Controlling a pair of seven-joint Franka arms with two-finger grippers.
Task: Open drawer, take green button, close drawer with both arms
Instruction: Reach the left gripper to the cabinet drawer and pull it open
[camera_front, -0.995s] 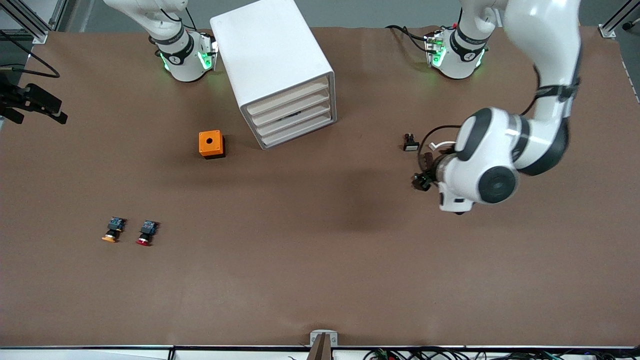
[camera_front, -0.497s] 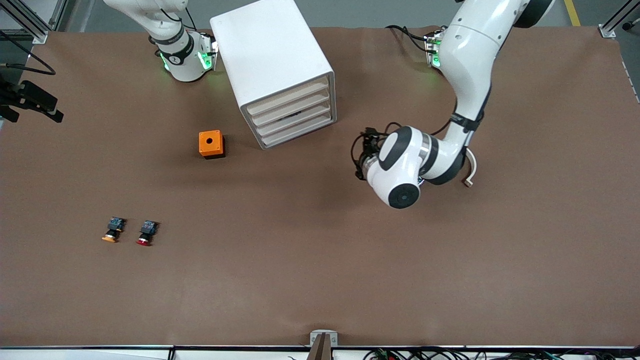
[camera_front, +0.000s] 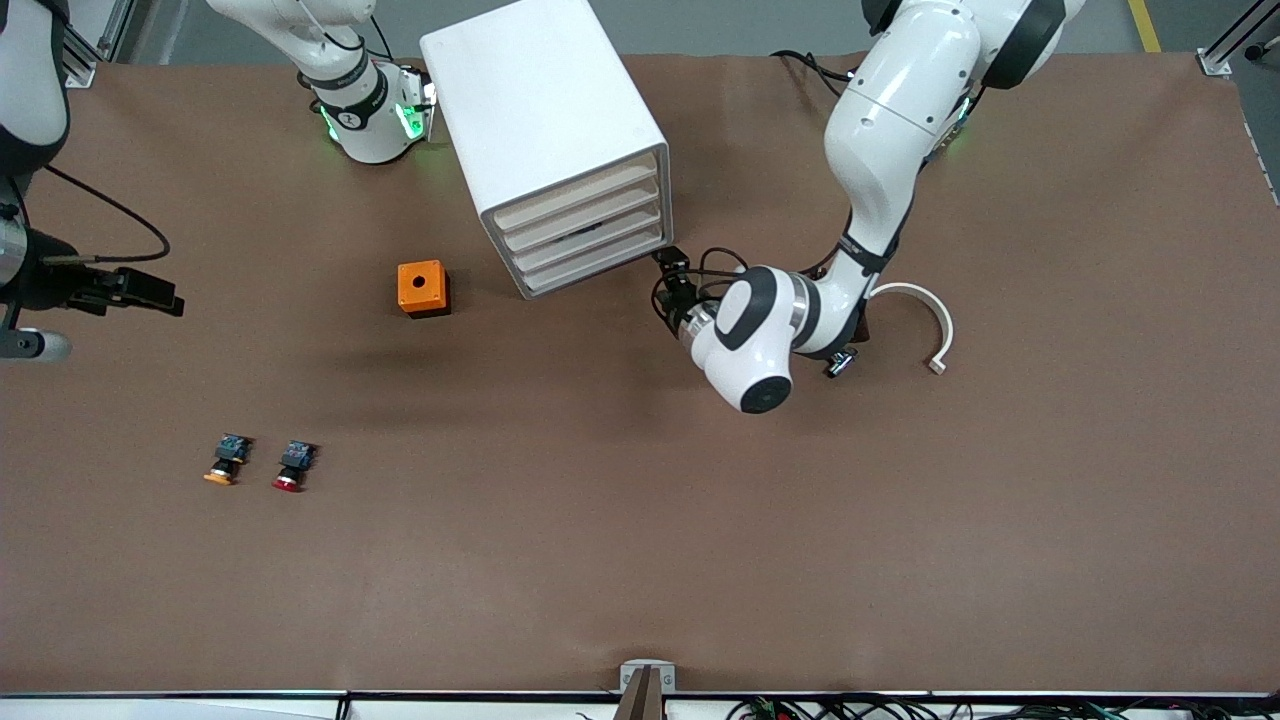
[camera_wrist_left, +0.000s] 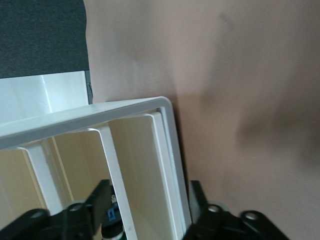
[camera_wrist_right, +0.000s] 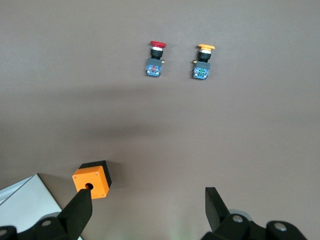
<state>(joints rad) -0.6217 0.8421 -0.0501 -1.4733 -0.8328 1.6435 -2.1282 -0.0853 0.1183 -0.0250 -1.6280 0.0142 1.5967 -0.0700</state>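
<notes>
While the left gripper sits at the cabinet's bottom front corner, toward the left arm's end, its fingers stand spread astride the side wall's edge. All four drawers sit flush. The button peeks out, bluish, inside one; which, I cannot tell. The right gripper moves, spread wide, high over the brown table. An orange cube stands just apart from the cabinet.

no readable text, labels, brands or numbers anywhere
</notes>
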